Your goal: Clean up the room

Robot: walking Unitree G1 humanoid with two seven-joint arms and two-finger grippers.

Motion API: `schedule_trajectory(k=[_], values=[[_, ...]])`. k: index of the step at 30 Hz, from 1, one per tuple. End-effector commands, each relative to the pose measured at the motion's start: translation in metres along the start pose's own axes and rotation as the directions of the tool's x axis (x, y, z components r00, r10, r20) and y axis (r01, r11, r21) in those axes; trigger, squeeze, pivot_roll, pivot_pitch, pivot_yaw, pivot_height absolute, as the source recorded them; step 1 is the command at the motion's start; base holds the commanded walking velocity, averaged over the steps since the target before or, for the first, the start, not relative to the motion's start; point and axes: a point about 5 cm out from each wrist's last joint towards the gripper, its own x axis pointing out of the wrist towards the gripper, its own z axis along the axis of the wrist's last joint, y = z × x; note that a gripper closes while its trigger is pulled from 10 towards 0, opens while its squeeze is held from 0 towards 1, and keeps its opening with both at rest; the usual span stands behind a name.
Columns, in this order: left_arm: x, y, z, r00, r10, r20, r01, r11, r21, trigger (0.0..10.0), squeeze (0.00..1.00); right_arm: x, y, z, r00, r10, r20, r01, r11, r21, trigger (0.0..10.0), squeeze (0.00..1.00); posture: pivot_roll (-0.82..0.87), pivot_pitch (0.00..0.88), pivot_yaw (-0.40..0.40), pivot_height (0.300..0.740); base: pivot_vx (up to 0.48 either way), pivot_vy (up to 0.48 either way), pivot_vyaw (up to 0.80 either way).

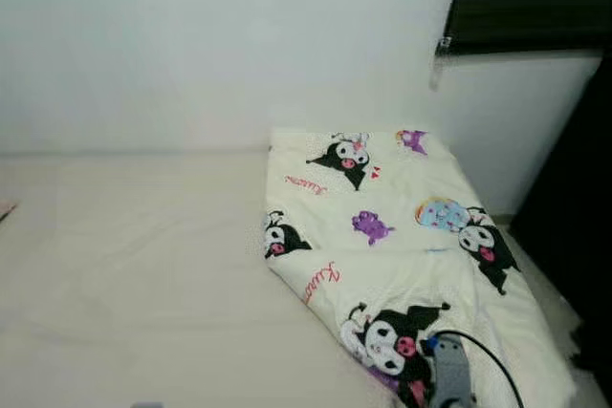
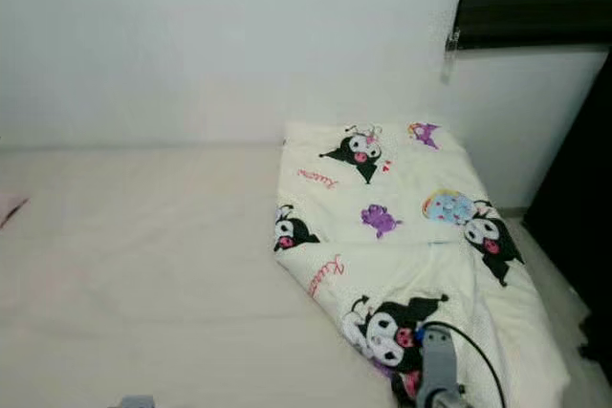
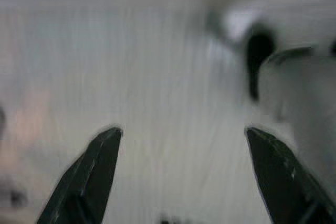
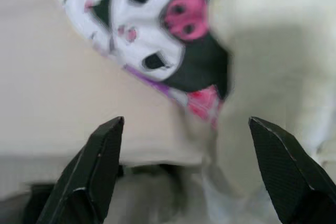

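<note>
Right gripper (image 4: 184, 171) over cartoon blanket (image 1: 402, 246) on bed (image 1: 134, 274), jaws spread. Left gripper (image 3: 181, 177) jaws spread too.

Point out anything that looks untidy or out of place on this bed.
The cartoon-print blanket lies folded back in a skewed, rumpled heap on the right side of the bed, leaving the cream sheet bare. The right pincer hovers open over its near edge.

Cream blanket (image 1: 402, 236) printed with black-and-white cartoon characters, purple figures and red script; bed sheet (image 1: 134, 274) plain off-white.
</note>
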Motion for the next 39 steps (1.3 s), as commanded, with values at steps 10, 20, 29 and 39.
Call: schedule_trajectory(k=[10, 20, 29, 39], values=[[0.0, -0.0009, 0.0054, 1.0, -0.012, 0.017, 0.011, 1.0, 0.023, 10.0, 0.0, -0.0041, -0.0036, -0.0231, 0.996, -0.021, -0.083, 0.021, 1.0, 0.005, 10.0, 0.0, -0.21, 0.0, 0.051, 0.74, 0.0, 0.0, 0.0], [-0.0001, -0.0017, 0.0084, 1.0, -0.019, 0.025, 0.018, 0.999, 0.028, 10.0, 0.0, -0.0041, -0.0037, -0.0233, 0.996, -0.024, -0.085, 0.025, 1.0, 0.005, 10.0, 0.0, -0.21, 0.0, 0.048, 0.74, 0.0, 0.0, 0.0], [-0.0001, -0.0031, 0.0096, 0.999, -0.021, 0.028, 0.02, 0.999, 0.031, 10.0, 0.0, -0.0043, -0.0049, -0.0236, 0.995, -0.034, -0.089, 0.035, 0.999, 0.005, 10.0, 0.0, -0.21, 0.0, 0.045, 0.74, 0.0, 0.0, 0.0], [-0.0001, -0.0032, 0.0074, 1.0, -0.018, 0.023, 0.018, 0.999, 0.03, 10.0, 0.0, -0.0055, -0.0103, -0.0247, 0.992, -0.079, -0.097, 0.081, 0.997, 0.011, 10.0, 0.0, -0.21, 0.0, 0.044, 0.74, 0.0, 0.0, 0.0]])
